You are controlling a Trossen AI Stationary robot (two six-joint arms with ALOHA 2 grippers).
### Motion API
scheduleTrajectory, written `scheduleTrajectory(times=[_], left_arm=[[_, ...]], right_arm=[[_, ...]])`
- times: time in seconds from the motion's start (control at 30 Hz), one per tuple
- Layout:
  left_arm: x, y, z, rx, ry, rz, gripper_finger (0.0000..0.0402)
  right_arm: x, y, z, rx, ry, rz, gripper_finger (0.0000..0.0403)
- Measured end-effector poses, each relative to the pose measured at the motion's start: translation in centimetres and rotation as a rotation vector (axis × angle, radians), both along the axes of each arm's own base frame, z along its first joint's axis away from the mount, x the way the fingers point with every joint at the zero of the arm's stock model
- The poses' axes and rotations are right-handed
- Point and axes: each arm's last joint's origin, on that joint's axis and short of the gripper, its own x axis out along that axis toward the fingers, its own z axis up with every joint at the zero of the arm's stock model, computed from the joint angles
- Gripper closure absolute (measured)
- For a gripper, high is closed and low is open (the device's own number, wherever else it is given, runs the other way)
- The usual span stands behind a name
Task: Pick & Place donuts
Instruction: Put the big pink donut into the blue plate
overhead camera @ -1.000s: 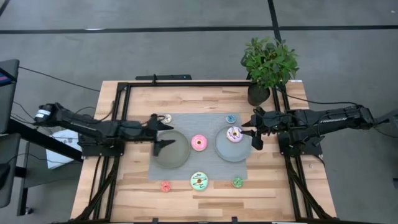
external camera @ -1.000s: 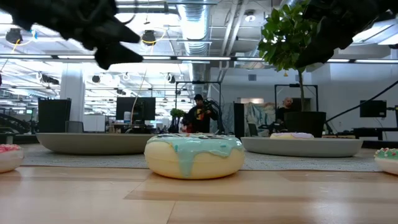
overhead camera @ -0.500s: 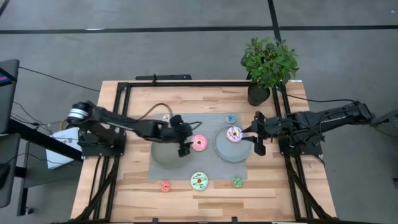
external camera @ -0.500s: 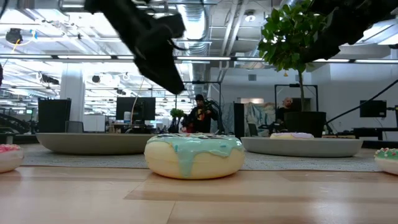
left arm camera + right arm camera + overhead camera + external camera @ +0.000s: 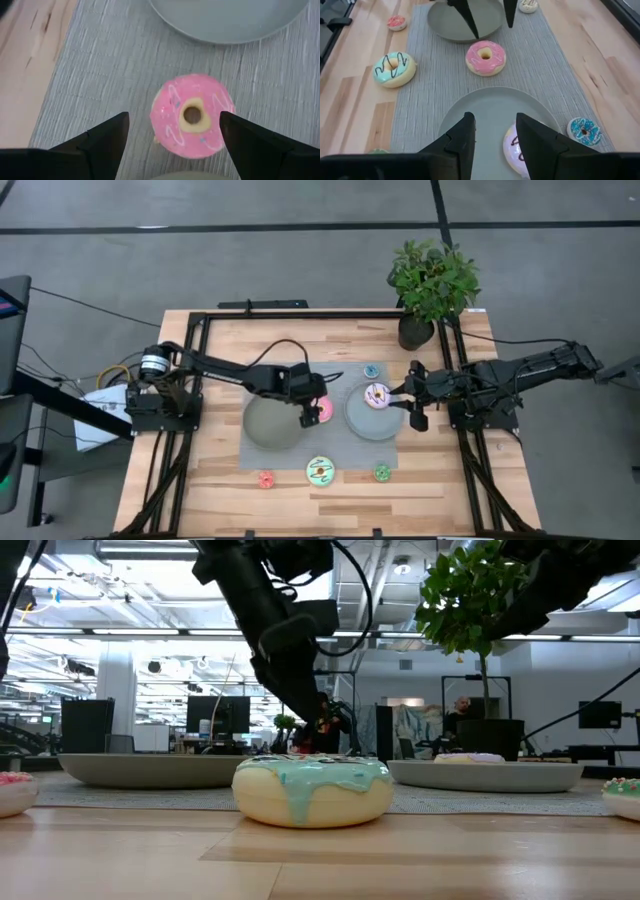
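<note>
The pink donut (image 5: 321,410) lies on the grey mat between two grey plates. My left gripper (image 5: 173,116) hangs open just above it, one finger on either side, touching nothing. The white-lilac sprinkled donut (image 5: 377,395) lies on the right plate (image 5: 370,423). My right gripper (image 5: 494,120) stands open over that plate's right rim with nothing between its fingers. The mint donut (image 5: 320,471), small red donut (image 5: 266,478) and small green donut (image 5: 382,472) rest near the front edge. The small blue donut (image 5: 371,370) and tan donut (image 5: 528,5) sit toward the far side.
The left plate (image 5: 268,425) lies bare under my left arm. A potted plant (image 5: 432,280) stands at the far right corner. A black frame (image 5: 300,314) runs around the tabletop. Bare wood shows along the near edge beyond the mat (image 5: 345,448).
My left gripper has swung from over the left plate toward the table's right, tipped further down, and now hangs over the pink donut, still open. The donuts have not moved.
</note>
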Motion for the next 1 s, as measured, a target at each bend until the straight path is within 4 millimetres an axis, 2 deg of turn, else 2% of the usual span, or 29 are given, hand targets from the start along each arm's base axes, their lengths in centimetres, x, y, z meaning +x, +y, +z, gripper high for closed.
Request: scheduleTrajectory(times=[0.3,0.63,0.83,1.0], left_arm=[[0.1,0.4,-0.1,-0.038,-0.003,-0.011,0.0097],[0.3,0.5,-0.2,-0.037,-0.013,-0.008,0.0097],[0.8,0.9,-1.7,-0.039,0.037,0.002,0.0097],[1.2,1.7,-1.7,-0.037,0.035,0.021,0.0097]], right_arm=[[-1.1,-0.3,-2.1,-0.017,-0.032,-0.040,0.0268],[-4.2,-0.7,-2.1,0.002,-0.214,0.000,0.0268],[-6.3,-0.7,-2.2,0.041,-0.344,0.046,0.0270],[-6.9,-0.5,-2.7,0.067,-0.381,0.074,0.0268]])
